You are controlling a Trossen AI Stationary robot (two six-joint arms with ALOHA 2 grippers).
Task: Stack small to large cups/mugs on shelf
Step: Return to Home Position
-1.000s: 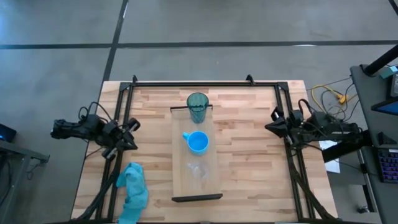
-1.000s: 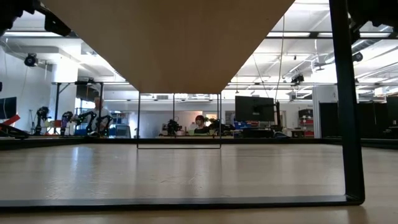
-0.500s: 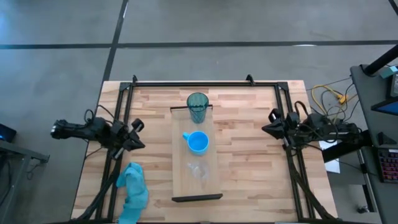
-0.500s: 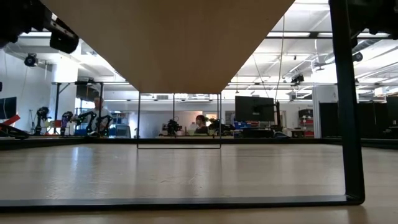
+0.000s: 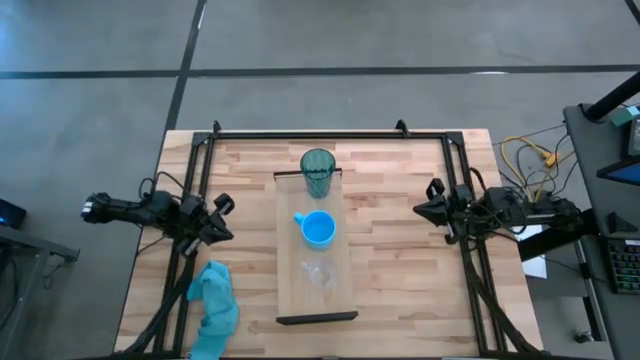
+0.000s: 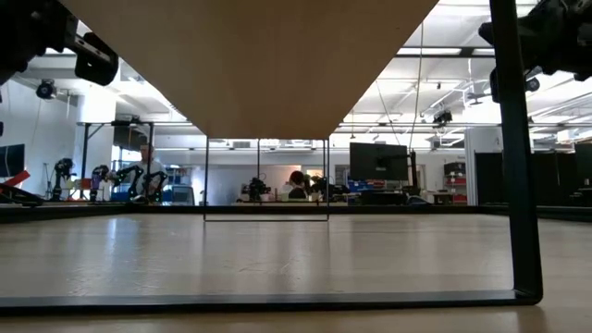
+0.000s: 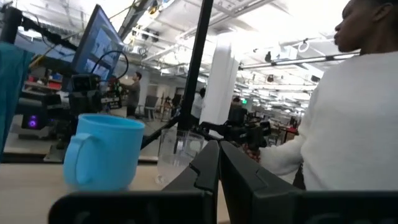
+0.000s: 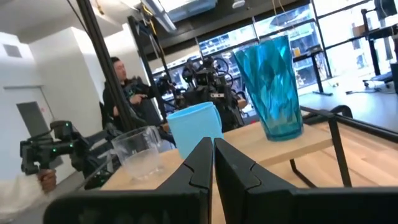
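The light wooden shelf (image 5: pixel 340 300) lies lengthwise mid-table, with a dark rail at each short end. On it stand a teal tumbler (image 5: pixel 318 172) at the far end, a blue mug (image 5: pixel 318 229) in the middle and a small clear cup (image 5: pixel 318 272) nearer. My left gripper (image 5: pixel 226 218) is shut and empty left of the shelf. My right gripper (image 5: pixel 418 208) is shut and empty right of it. The left wrist view shows the mug (image 7: pixel 102 152) and the clear cup (image 7: pixel 177 152). The right wrist view shows the tumbler (image 8: pixel 270 87), the mug (image 8: pixel 194 134) and the clear cup (image 8: pixel 140 152).
A light blue cloth (image 5: pixel 215 305) lies crumpled at the table's near left. A black frame (image 5: pixel 310 132) runs along the table's far edge and sides. In the low view the shelf's underside (image 6: pixel 250 65) and rail (image 6: pixel 513 148) fill the front. A person in a white sleeve (image 7: pixel 348 137) stands at the table's near side.
Both grippers have moved inward toward the shelf: my left gripper toward the table's right, my right gripper toward the table's left and slightly nearer. Both have stayed shut. The cups have not moved.
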